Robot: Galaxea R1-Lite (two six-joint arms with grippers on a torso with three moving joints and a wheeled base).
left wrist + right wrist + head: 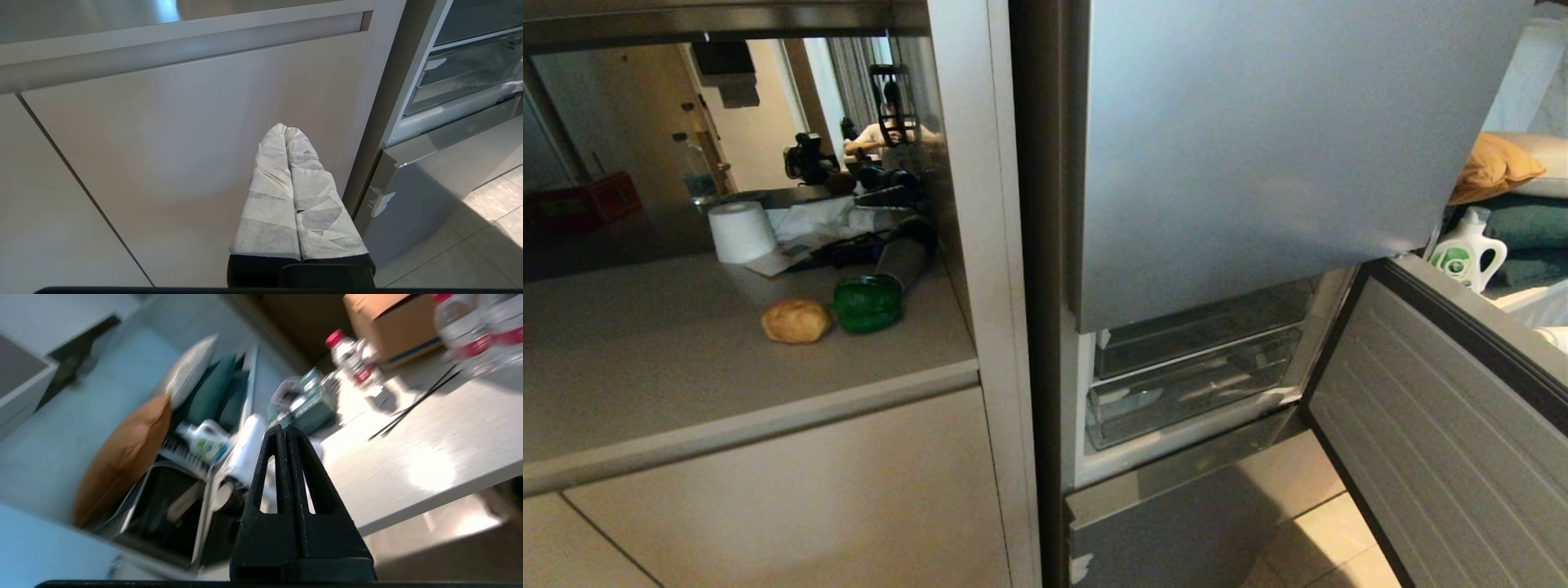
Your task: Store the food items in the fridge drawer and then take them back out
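— Two food items sat on the counter (686, 359) in the head view: a potato (796, 320) with a green pepper (867, 304) just to its right, almost touching. A paper roll (741, 231) stood farther back.
— And the fridge?
— To the right, its middle door (1429, 425) was swung wide, showing clear drawers (1184, 384) inside. Neither arm showed there.
— What did the left wrist view give?
— The left gripper (286, 130), fingers wrapped in white and pressed together, holding nothing, pointed at a cupboard door (163, 143) low beside the fridge.
— The right wrist view?
— Blurred. The right gripper (285, 430) had its black fingers closed tight on nothing, aimed toward a white table (429, 457) and cushions (122, 457), away from the food.
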